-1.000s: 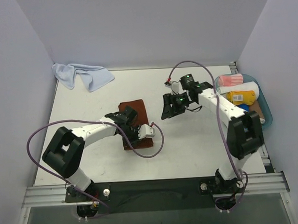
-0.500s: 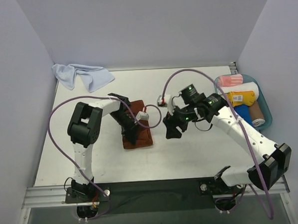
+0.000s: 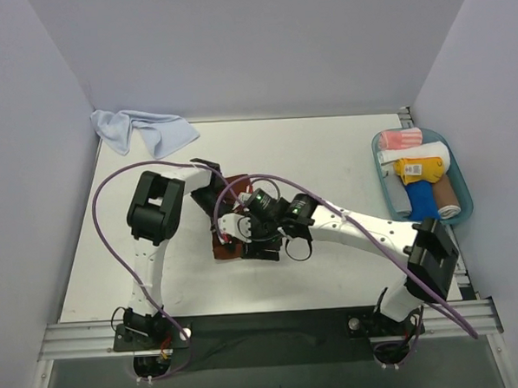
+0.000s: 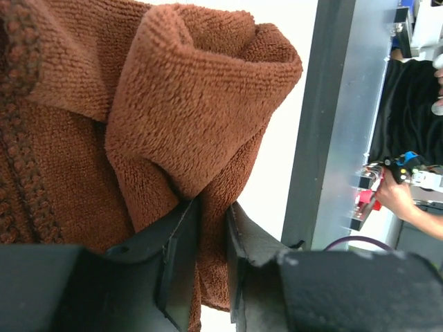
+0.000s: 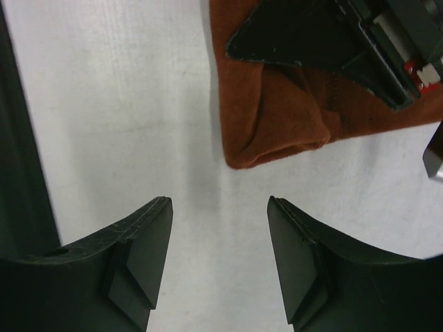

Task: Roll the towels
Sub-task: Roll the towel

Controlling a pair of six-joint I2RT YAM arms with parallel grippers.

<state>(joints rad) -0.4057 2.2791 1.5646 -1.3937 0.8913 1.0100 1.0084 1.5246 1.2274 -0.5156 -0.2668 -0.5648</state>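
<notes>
The rust-brown towel (image 3: pixel 238 184) lies bunched left of the table's middle, partly hidden under both grippers. In the left wrist view a raised fold of this towel (image 4: pixel 201 104) stands between the jaws of my left gripper (image 4: pixel 211 207), which is shut on it. My left gripper (image 3: pixel 224 220) sits over the towel. My right gripper (image 5: pixel 218 200) is open above bare table, a short way from the towel's near corner (image 5: pixel 277 135), with nothing between its fingers. It reaches in from the right (image 3: pixel 248 241). The light-blue towel (image 3: pixel 143 130) lies crumpled in the far left corner.
A teal tray (image 3: pixel 466 196) at the right edge holds rolled cloths, among them a pink-and-white striped one (image 3: pixel 401 139) and a yellow one (image 3: pixel 418 168). Purple cables loop over both arms. White walls close in the table at the back and on both sides.
My right arm has swung left from the table's right half to the brown towel, its jaws wider. My left arm's elbow has drawn back while its gripper stayed on the towel.
</notes>
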